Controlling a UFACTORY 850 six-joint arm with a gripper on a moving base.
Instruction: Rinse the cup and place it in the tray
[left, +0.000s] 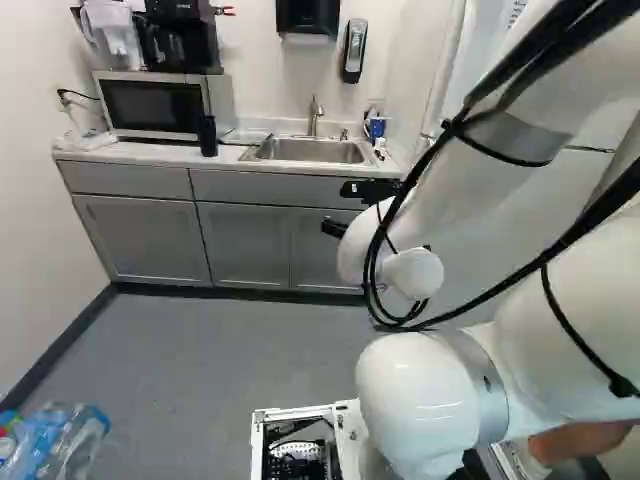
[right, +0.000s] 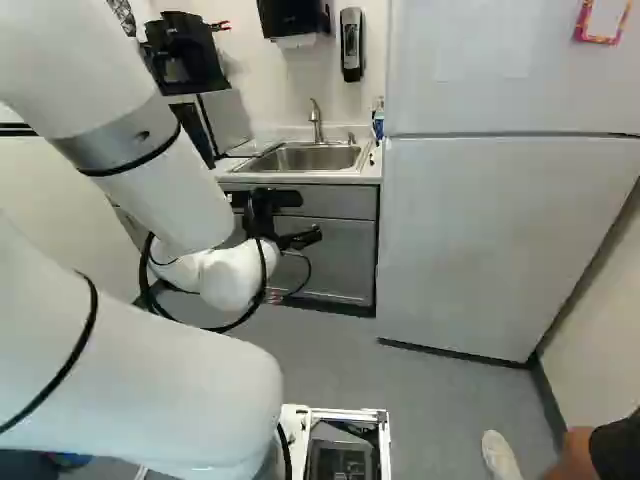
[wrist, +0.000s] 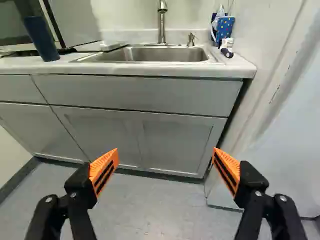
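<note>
My gripper (right: 265, 212) hangs in front of the sink cabinet in the right base view, well short of the counter. In the wrist view the gripper (wrist: 164, 167) stands wide open, nothing between its orange pads. A dark blue cup (wrist: 41, 39) stands on the counter, ahead of the gripper and off to one side; in the left base view the cup (left: 208, 136) is in front of the microwave. The steel sink (left: 310, 152) lies beyond the gripper, under a faucet (wrist: 162, 22). A flat, pale tray-like thing (left: 245, 136) lies between cup and sink; its shape is unclear.
The microwave (left: 152, 106) stands on the counter (left: 135, 151), with a black machine on top. Bottles and a blue box (wrist: 225, 29) are beside the sink. A white fridge (right: 480, 240) rises close beside the cabinet. Plastic bottles (left: 60, 440) are low at the left base view's left.
</note>
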